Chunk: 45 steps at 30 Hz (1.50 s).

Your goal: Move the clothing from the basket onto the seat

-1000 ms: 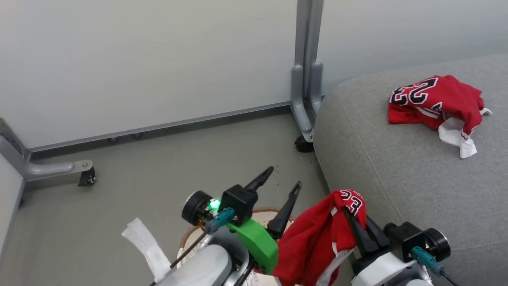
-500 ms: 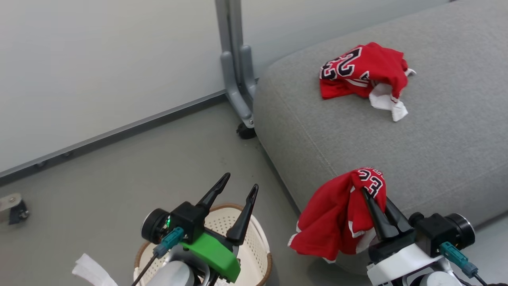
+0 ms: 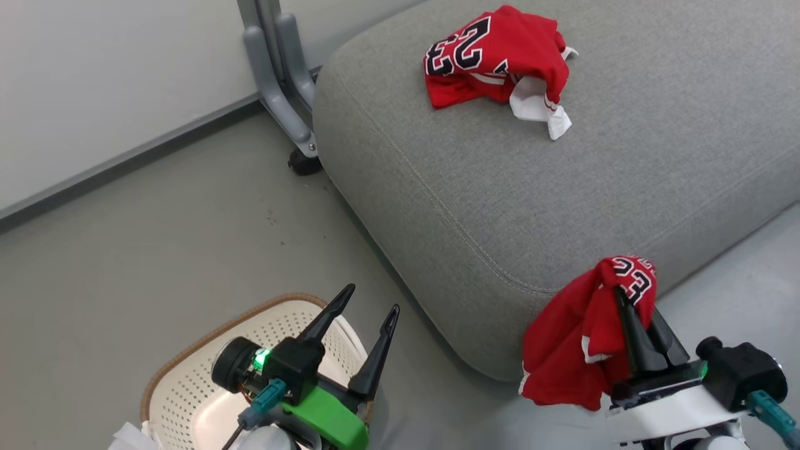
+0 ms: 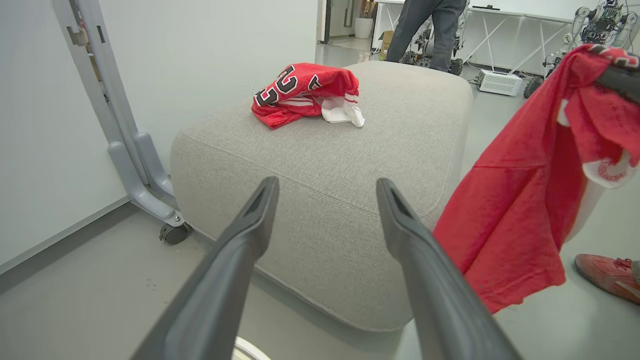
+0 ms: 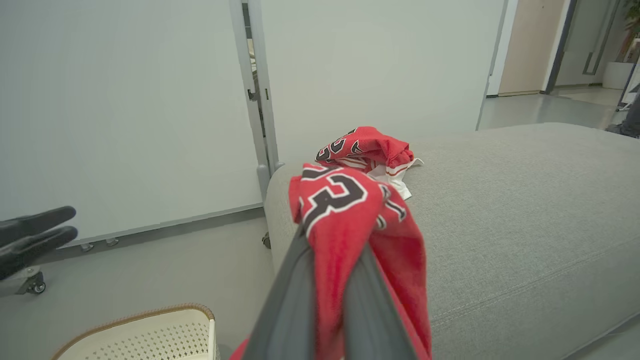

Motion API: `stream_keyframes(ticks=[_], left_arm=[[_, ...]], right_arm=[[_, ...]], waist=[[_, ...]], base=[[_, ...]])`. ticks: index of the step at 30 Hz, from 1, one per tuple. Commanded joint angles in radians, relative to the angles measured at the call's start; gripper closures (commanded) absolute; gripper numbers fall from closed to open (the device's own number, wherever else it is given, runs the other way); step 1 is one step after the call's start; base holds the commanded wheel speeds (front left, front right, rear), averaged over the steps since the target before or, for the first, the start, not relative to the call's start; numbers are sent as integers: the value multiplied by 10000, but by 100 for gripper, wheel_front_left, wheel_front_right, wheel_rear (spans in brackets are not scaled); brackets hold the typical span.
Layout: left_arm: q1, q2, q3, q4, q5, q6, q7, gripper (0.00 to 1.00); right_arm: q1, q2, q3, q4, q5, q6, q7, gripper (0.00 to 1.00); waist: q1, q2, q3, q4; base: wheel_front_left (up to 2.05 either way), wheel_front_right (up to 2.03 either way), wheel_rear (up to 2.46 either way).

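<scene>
A red jersey (image 3: 581, 337) hangs from my right gripper (image 3: 628, 300), which is shut on it just off the front edge of the grey seat (image 3: 512, 187); the same jersey (image 5: 350, 210) drapes over the fingers in the right wrist view. A second red jersey (image 3: 494, 56) lies crumpled on the seat's far side, and the left wrist view shows this jersey (image 4: 300, 92) too. My left gripper (image 3: 369, 300) is open and holds nothing, hovering above the cream basket (image 3: 187, 387), whose visible inside looks bare.
A grey wheeled partition leg (image 3: 278, 81) stands against the seat's left corner, with a white wall panel behind. A person's legs (image 4: 430, 30) stand beyond the seat and a red shoe (image 4: 607, 275) rests on the floor at the right. Grey floor surrounds the basket.
The head camera has swung right, shifting the whole scene left. My right gripper has carried the jersey away from the basket to the seat's front edge. The left gripper stays open above the basket.
</scene>
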Motion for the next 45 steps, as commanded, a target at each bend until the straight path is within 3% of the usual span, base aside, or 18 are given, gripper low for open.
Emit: stream_keyframes(ticks=[1, 5, 10, 15, 21, 29, 35, 45], left_arm=[[-56, 101, 61, 11, 170, -83, -29, 0], [-403, 183, -32, -3, 594, -159, -29, 0], [-1062, 226, -469, 62, 881, -227, -29, 0], [-1626, 203, -1047, 254, 775, -246, -19, 0], [-2224, 276, -1499, 197, 597, -250, -17, 0], [-3212, 454, -2260, 376, 544, -253, -18, 0], [-3687, 586, -2362, 481, 511, -253, 1, 0], [-3650, 458, -2358, 694, 347, -166, -8, 0]], right_arm=[[-264, 213, -168, -84, 404, -11, -33, 100], [-1405, 338, -501, 30, 969, -11, -33, 100], [-3572, -98, -1386, 255, 1480, -11, -33, 100], [-6450, -1275, -1982, 1228, 1964, -9, -32, 100], [-10198, -3041, -1512, 3185, 2131, -9, -32, 100], [-13472, -4103, -1359, 5045, 1593, -11, -31, 100], [-13904, -4084, -1803, 5922, 1277, -11, -32, 100], [-10696, -3797, -3391, 7188, 705, -11, -32, 100]], waist=[[0, -1, 868, -322], [0, -1, 1559, -321], [0, -1, 2461, 366], [0, -1, 3263, 1024], [0, -1, 4312, 1686], [0, -1, 5434, 2252], [0, -1, 5946, 2363], [0, -1, 5984, 2411]], base=[[0, 0, 0], [0, 0, 0], [0, 0, 0], [0, 0, 0], [0, 0, 0], [0, 0, 0], [0, 0, 0], [0, 0, 0]])
